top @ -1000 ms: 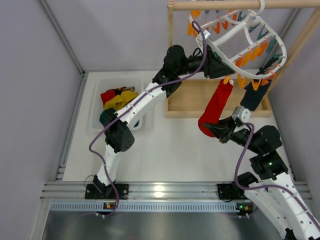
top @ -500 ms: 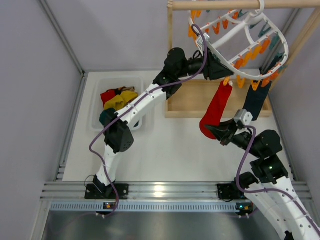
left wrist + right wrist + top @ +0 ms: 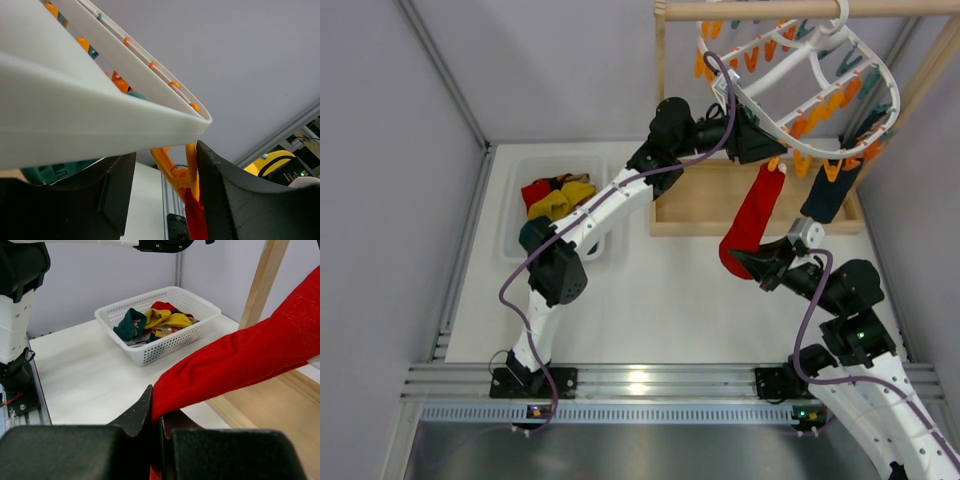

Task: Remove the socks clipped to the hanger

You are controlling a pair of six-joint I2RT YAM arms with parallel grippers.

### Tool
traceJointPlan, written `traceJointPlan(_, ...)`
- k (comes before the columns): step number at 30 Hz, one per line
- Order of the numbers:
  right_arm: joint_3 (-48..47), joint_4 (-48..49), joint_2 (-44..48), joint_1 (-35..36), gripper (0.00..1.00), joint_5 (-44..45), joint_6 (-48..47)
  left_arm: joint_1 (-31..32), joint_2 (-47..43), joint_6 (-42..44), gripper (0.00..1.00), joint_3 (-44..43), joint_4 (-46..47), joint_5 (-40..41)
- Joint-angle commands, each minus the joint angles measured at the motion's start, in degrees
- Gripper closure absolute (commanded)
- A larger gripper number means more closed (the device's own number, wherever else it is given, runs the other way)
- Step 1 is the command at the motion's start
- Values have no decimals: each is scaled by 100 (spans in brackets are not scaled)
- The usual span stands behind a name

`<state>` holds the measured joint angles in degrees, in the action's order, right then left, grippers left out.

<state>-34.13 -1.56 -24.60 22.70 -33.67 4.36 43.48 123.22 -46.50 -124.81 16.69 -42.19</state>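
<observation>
The white hanger point(image 3: 800, 80) hangs tilted from the wooden rod. A red sock point(image 3: 752, 215) hangs from an orange clip point(image 3: 177, 172) on its near rim, and a dark sock point(image 3: 830, 190) is clipped further right. My left gripper point(image 3: 765, 150) is open around that orange clip point(image 3: 775, 160). Its right finger point(image 3: 235, 200) is against the clip and its left finger point(image 3: 115, 195) stands clear of it. My right gripper point(image 3: 748, 262) is shut on the toe of the red sock point(image 3: 240, 360), which is stretched between the gripper and the clip.
A white basket point(image 3: 512, 215) at the back left holds yellow, red and teal socks. The wooden stand's tray base point(image 3: 705, 205) lies under the hanger, with its post point(image 3: 262, 282) close to the left arm. Grey walls stand on both sides.
My left gripper's jaws have spread apart around the orange clip. The hanger has swung slightly up and right. The red sock is still clipped and still held by the right gripper.
</observation>
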Motion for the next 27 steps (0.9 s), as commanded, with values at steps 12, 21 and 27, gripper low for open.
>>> traceJointPlan(12, -6, 95, -10, -46, 100, -184, 56, 46, -492, -122, 74, 80, 221, -140)
traceJointPlan(21, 56, 68, 43, -46, 100, -122, 39, 46, -545, -167, 84, 124, 212, -61)
traceJointPlan(27, 47, -204, 218, -46, 100, 88, 56, -24, -825, 194, 43, 887, 212, 229)
